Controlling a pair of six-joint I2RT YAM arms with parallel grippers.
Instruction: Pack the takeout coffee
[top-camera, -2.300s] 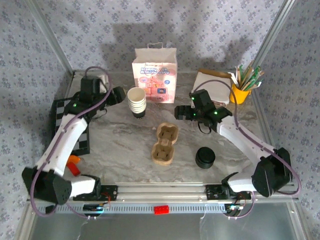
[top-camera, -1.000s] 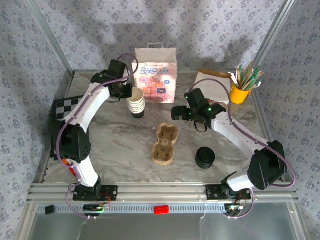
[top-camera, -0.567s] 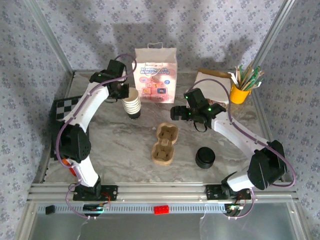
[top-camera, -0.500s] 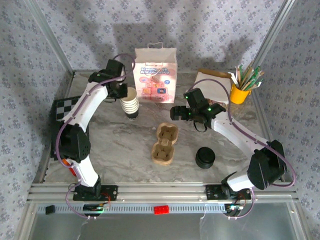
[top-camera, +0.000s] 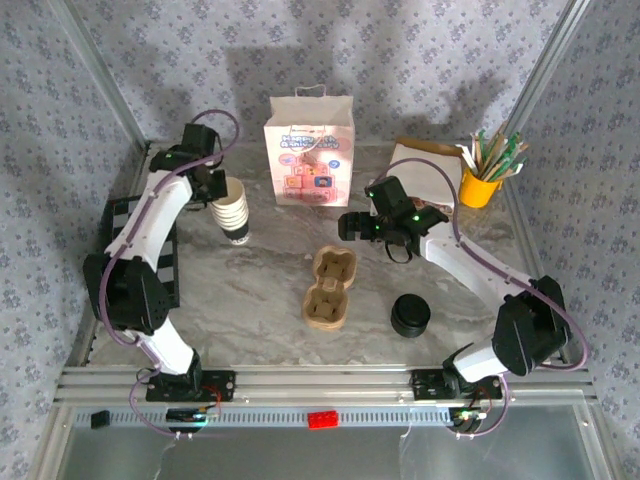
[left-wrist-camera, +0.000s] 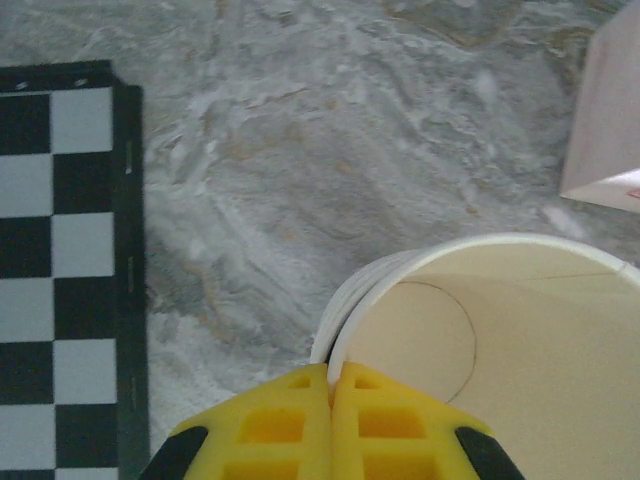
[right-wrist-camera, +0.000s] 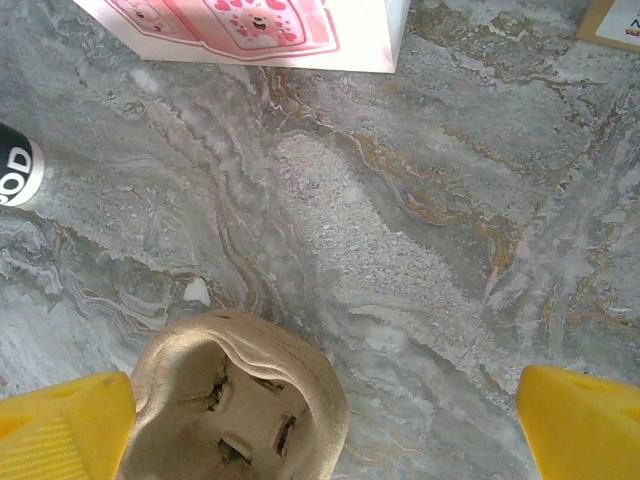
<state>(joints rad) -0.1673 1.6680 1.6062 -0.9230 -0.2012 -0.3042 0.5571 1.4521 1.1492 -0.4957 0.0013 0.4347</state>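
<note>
**Cup pinched by its rim, well short of the carrier**

The left claw (left-wrist-camera: 330, 392) has its yellow fingers pressed together on the rim wall of the paper cup (top-camera: 233, 211). One finger is inside the mouth and one outside. The cup sits at the far left of the table (top-camera: 250, 290), beside the checkerboard mat (left-wrist-camera: 62, 250) and well apart from the pulp carrier (top-camera: 331, 288). I cannot tell whether its dark base touches the marble. The right claw (right-wrist-camera: 320, 415) hangs with its fingers spread wide over the far pocket of the carrier. The black lid (top-camera: 410, 315) rests on the table to the right of the carrier, untouched.

The weak point is likely the grip. A thin paper wall held at one spot can buckle or slip, and the cup would then swing or drop. The left wrist view shows a second white rim just outside the inner one, and the cup's side looks ribbed from above. If these are nested cups, only the pinched one may come along. A wide swing could also brush the paper bag (top-camera: 308, 150) nearby.

The cup is smooth cream paper with a rolled lip and a flat round bottom. The carrier is rough brown moulded pulp with soft, rounded pockets. The lid is matte black plastic. The table is glossy grey-veined stone and probably slick.
</note>
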